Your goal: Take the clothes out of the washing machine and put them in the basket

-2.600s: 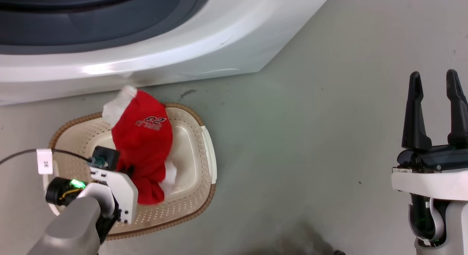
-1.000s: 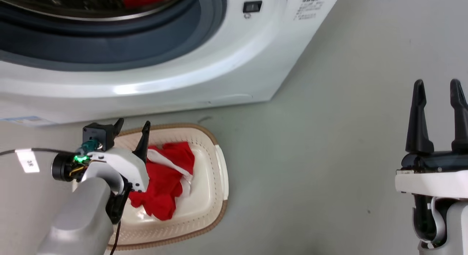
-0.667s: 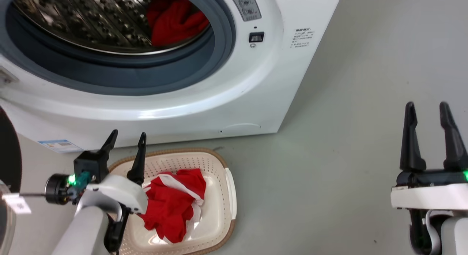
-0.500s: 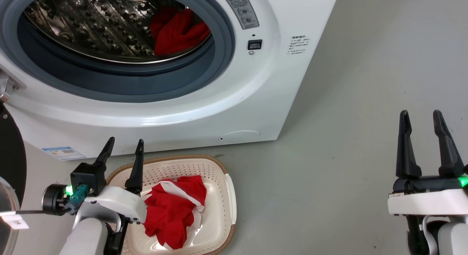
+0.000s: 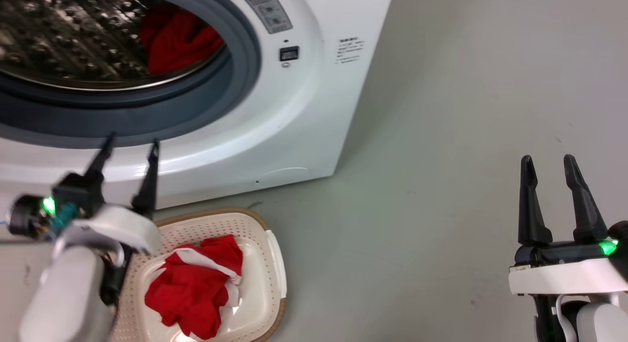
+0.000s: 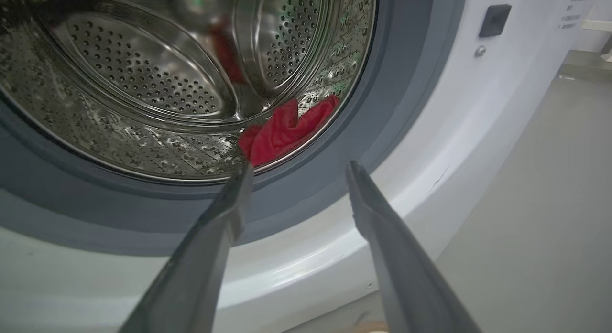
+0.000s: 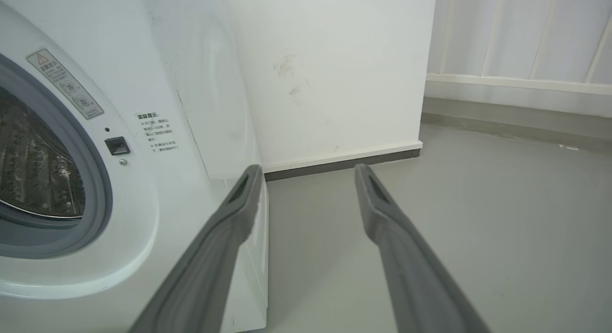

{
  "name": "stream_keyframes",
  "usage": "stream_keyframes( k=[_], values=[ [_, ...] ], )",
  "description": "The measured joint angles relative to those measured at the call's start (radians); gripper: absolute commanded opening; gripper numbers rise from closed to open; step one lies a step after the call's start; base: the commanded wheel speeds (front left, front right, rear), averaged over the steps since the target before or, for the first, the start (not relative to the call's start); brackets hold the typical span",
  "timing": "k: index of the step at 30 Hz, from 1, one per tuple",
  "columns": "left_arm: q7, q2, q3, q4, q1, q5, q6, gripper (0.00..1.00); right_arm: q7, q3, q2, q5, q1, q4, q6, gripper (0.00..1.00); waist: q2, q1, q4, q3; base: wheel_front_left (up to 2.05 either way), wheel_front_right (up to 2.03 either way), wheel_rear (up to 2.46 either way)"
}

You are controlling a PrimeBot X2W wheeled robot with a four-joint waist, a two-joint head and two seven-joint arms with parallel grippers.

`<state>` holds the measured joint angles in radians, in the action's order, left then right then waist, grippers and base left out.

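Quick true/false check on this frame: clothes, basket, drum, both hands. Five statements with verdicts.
1. A red garment lies in the basket. True.
2. The drum of the washing machine is empty. False: a second red garment lies inside it.
3. The left hand is open and empty. True.
4. The right hand grips fabric. False: it is open, holding nothing, above the floor.
5. The basket stands on top of the washing machine. False: it stands on the floor in front of it.
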<state>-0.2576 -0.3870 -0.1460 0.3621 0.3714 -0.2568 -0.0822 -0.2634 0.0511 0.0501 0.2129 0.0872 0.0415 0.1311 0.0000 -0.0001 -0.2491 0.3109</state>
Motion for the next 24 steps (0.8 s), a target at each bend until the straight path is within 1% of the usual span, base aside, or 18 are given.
stream_keyframes(
  k=[4, 9, 12, 15, 18, 24],
  values=[
    [0.090, -0.054, 0.001, 0.039, 0.111, -0.023, -0.024, 1.00, 0.000, -0.013, 0.000, 0.013, 0.000, 0.015, 0.000, 1.00, 0.0000, 0.0000, -0.038, 0.041, 0.00, 0.00, 0.00],
    [0.198, -0.139, -0.001, 0.058, 0.278, -0.040, -0.035, 1.00, 0.000, -0.021, 0.001, 0.045, 0.005, 0.036, 0.000, 1.00, 0.0000, 0.0001, -0.081, 0.117, 0.00, 0.00, 0.00],
    [0.270, -0.187, -0.003, 0.097, 0.381, -0.055, -0.041, 1.00, 0.000, -0.035, 0.001, 0.062, 0.011, 0.046, 0.000, 1.00, 0.0000, 0.0002, -0.106, 0.170, 0.00, 0.00, 0.00],
    [0.319, -0.240, -0.003, 0.131, 0.467, -0.066, -0.043, 1.00, 0.000, -0.061, 0.001, 0.079, 0.018, 0.049, 0.000, 1.00, 0.0000, 0.0003, -0.134, 0.222, 0.00, 0.00, 0.00],
    [0.383, -0.278, -0.017, 0.169, 0.567, -0.083, -0.046, 1.00, 0.000, -0.087, 0.001, 0.097, 0.020, 0.064, 0.000, 1.00, 0.0000, 0.0003, -0.163, 0.272, 0.00, 0.00, 0.00],
    [0.532, -0.331, -0.079, 0.248, 0.765, -0.132, -0.047, 1.00, 0.000, -0.131, 0.001, 0.135, 0.024, 0.081, 0.000, 1.00, 0.0000, 0.0004, -0.208, 0.368, 0.00, 0.00, 0.00]
  ],
)
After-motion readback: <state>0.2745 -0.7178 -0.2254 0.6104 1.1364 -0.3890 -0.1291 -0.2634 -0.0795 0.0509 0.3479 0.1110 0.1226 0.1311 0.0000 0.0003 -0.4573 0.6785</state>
